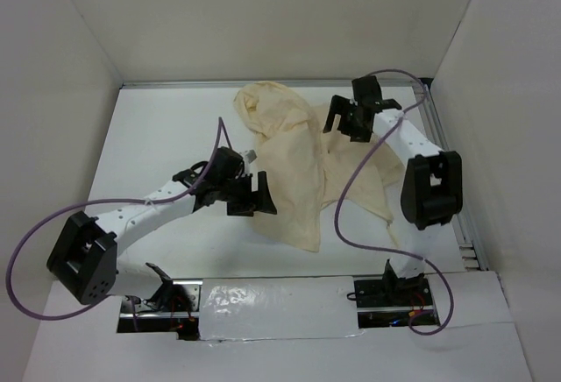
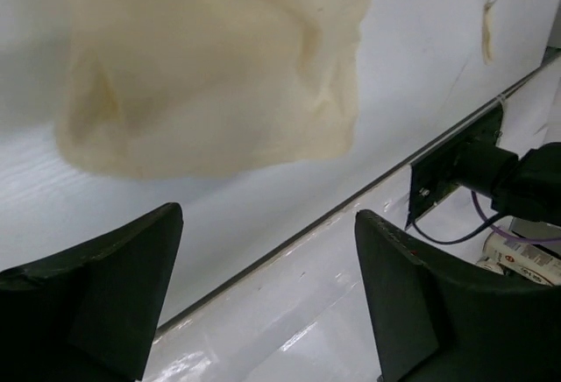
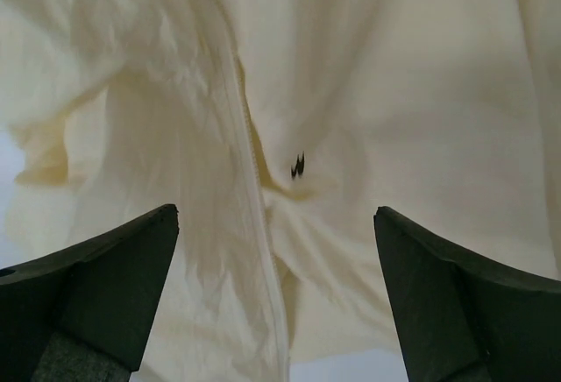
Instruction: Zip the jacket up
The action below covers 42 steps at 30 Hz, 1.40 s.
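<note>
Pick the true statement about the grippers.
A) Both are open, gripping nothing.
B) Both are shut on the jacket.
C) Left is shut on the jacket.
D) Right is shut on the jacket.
A: the wrist views show the left gripper and right gripper spread wide, with the jacket beyond them, not pinched.

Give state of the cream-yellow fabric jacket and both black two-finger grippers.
Pale cream-yellow soft fabric jacket: spread loosely on the white table, wrinkled, not flat.
Zip seam: visible in the right wrist view; cannot tell if it is closed.
Left black two-finger gripper: open, empty, beside the jacket's edge.
Right black two-finger gripper: open, empty, over the zip seam.
</note>
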Each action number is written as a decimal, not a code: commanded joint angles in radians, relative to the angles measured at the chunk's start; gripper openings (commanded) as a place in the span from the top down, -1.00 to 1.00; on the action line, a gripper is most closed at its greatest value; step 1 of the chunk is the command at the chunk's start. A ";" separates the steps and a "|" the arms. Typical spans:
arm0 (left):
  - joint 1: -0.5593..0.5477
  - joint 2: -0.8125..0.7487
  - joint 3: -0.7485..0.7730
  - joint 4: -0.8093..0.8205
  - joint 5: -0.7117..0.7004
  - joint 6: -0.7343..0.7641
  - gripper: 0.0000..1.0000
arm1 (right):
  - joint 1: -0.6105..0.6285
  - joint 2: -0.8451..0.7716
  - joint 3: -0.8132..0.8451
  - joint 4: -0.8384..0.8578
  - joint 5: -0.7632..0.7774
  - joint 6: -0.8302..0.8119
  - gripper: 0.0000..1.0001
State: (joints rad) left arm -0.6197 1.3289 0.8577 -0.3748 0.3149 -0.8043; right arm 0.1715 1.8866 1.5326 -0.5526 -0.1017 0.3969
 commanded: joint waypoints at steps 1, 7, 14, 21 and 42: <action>-0.035 0.055 0.075 0.071 0.035 0.056 -0.84 | 0.026 -0.257 -0.145 0.056 0.144 0.060 -0.99; -0.048 0.242 0.168 0.181 0.125 0.089 -0.97 | -0.016 -0.479 -0.548 0.069 0.198 0.252 -0.99; -0.003 0.527 0.302 0.157 0.179 0.114 -0.96 | -0.058 -0.659 -0.836 0.094 0.178 0.339 -0.99; 0.181 0.524 0.227 0.209 0.186 0.132 -0.96 | 0.005 -0.624 -0.914 0.164 0.122 0.310 -0.99; 0.232 0.109 0.083 0.076 0.127 0.142 -0.99 | 0.291 -0.718 -0.735 -0.044 0.317 0.315 -0.99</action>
State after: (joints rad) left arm -0.3660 1.5391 0.9916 -0.2672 0.4835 -0.6373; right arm 0.5159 1.2064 0.7670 -0.4385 0.0154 0.6807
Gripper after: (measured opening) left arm 0.993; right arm 0.995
